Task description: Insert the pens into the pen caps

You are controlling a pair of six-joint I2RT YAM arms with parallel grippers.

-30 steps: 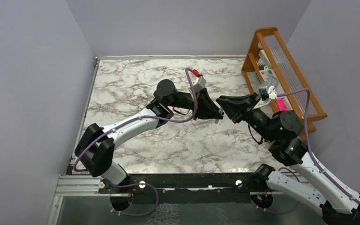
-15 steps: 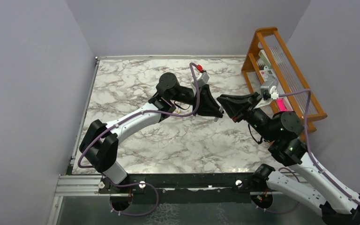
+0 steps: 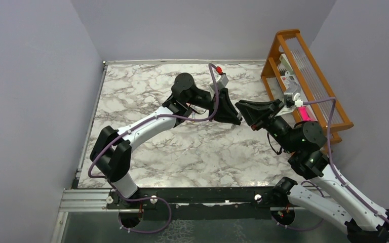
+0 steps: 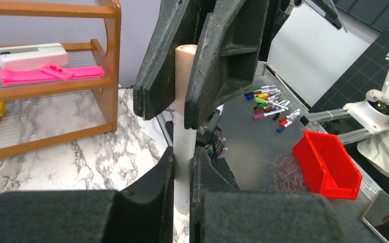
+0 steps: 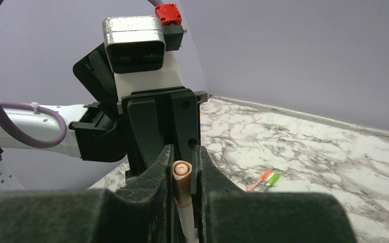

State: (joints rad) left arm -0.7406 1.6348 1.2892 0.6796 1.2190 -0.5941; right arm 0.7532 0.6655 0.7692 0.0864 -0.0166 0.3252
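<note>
Seating the cap on the pen is, as I judge it, the step in hand, done in the air above the white-and-grey marble table [image 3: 131,91], right of its middle and left of the orange wooden rack [image 3: 276,50]. My left gripper [image 4: 182,157] and right gripper [image 5: 182,161] meet tip to tip there. The left jaws are nearly closed, clenched on the barrel of the thin whitish-grey marker pen [image 4: 182,172], both pads touching it. The right jaws are just as narrow, clamped on the short tan-orange plastic cap [image 4: 185,66] at the pen's other end. Barrel and cap run in one straight line with no gap showing between them. How deep the pen sits inside I cannot tell. The next move calls for a straight push along that line, both grips firm and no sideways twist, then one gripper letting go. Far off on the marble a thin orange-red pen [image 5: 258,180] lies just beside a bright green cap [image 5: 272,177], too small to tell whether joined.
</note>
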